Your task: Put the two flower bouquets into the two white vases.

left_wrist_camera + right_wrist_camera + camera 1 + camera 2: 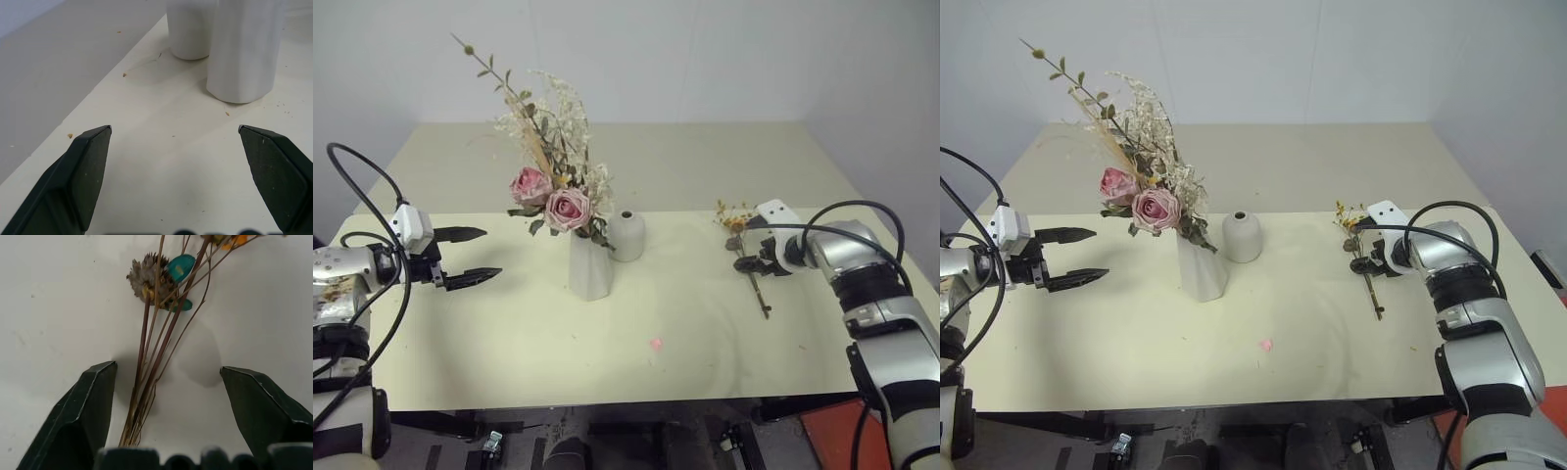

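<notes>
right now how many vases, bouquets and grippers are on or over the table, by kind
vases: 2, tall vase and round vase
bouquets: 2, rose bunch in the tall vase, orange sprig lying on the table
grippers: 2, left gripper and right gripper, both open
total: 6

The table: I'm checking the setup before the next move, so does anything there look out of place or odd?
Only the thin sprig lies flat on the table, between the right end effector's open fingers, while the round vase stands without flowers. The rose bouquet leans left in the tall vase. Nothing is spilled.
</notes>
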You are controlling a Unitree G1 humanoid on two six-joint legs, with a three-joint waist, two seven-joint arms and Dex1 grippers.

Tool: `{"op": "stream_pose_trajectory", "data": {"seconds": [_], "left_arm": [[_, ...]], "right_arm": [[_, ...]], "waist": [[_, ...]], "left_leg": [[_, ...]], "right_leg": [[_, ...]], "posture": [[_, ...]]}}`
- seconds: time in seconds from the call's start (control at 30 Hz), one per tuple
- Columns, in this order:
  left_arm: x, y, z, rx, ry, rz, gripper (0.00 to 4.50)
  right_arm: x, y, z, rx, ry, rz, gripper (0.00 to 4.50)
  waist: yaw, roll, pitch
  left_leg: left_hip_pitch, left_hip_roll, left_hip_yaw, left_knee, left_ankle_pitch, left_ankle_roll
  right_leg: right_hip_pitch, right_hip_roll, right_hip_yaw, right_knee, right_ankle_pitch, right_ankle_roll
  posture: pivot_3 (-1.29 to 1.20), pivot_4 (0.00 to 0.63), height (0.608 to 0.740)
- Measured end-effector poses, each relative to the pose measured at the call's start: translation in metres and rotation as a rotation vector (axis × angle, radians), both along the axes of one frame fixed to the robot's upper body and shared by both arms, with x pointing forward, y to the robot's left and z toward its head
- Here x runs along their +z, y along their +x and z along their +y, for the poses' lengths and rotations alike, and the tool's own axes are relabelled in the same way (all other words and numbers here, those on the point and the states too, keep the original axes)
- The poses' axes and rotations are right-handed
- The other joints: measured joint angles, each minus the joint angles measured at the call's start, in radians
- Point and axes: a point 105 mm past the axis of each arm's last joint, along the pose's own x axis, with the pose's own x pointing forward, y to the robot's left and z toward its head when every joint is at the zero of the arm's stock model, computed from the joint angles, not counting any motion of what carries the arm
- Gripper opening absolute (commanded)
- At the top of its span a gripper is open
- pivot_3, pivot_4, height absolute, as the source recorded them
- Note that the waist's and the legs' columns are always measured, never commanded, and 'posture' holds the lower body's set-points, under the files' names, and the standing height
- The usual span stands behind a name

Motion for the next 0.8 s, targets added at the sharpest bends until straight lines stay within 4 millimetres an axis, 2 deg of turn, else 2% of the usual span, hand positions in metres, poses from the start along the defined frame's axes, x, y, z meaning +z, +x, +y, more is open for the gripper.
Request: {"op": "stream_pose_trajectory", "data": {"seconds": [0.27,0.57,0.63,0.67,0.7,0.8], "left_arm": [[-0.002,0.001,-0.003,-0.012,0.008,-0.008,4.50],[-0.004,0.001,-0.006,-0.021,0.008,-0.006,4.50],[-0.003,0.001,-0.007,-0.026,0.012,-0.010,4.50],[-0.003,0.001,-0.008,-0.030,0.014,-0.011,4.50],[-0.002,0.000,-0.009,-0.039,0.019,-0.015,4.50],[0.002,-0.001,-0.014,-0.065,0.032,-0.028,4.50]], "right_arm": [[0.001,0.002,-0.007,-0.015,0.019,0.042,0.10],[0.003,0.003,-0.008,0.013,0.000,0.042,0.04],[0.012,0.009,-0.003,0.026,0.020,-0.022,0.04],[0.022,0.014,0.003,0.042,0.037,-0.084,0.04],[0.040,0.021,0.014,0.081,0.078,-0.198,0.04],[0.104,0.033,0.053,0.169,0.244,-0.549,0.04]], "waist": [[-0.001,0.000,0.000],[-0.002,0.000,0.000],[-0.004,0.000,0.000],[-0.006,0.000,0.000],[-0.010,0.000,0.000],[-0.021,0.000,0.000]], "left_leg": [[0.000,0.000,0.000,0.004,-0.001,0.001],[-0.002,0.000,0.000,0.007,-0.001,0.002],[-0.002,0.000,0.000,0.007,-0.001,0.002],[-0.003,0.000,0.000,0.007,-0.001,0.002],[-0.003,0.000,-0.001,0.007,-0.001,0.002],[-0.003,0.001,-0.001,0.007,-0.001,0.002]], "right_leg": [[0.000,0.000,0.000,0.001,0.000,0.000],[0.000,0.000,0.000,0.002,0.000,0.001],[0.000,0.000,0.000,0.002,0.000,0.001],[-0.001,0.000,0.000,0.002,0.000,0.001],[-0.001,0.000,0.000,0.002,0.000,0.001],[-0.001,0.001,0.000,0.003,0.001,0.001]], "posture": [[0.00,0.150,0.740],[0.00,0.150,0.740],[0.00,0.150,0.740],[0.00,0.150,0.740],[0.00,0.150,0.740],[0.00,0.150,0.740]]}}
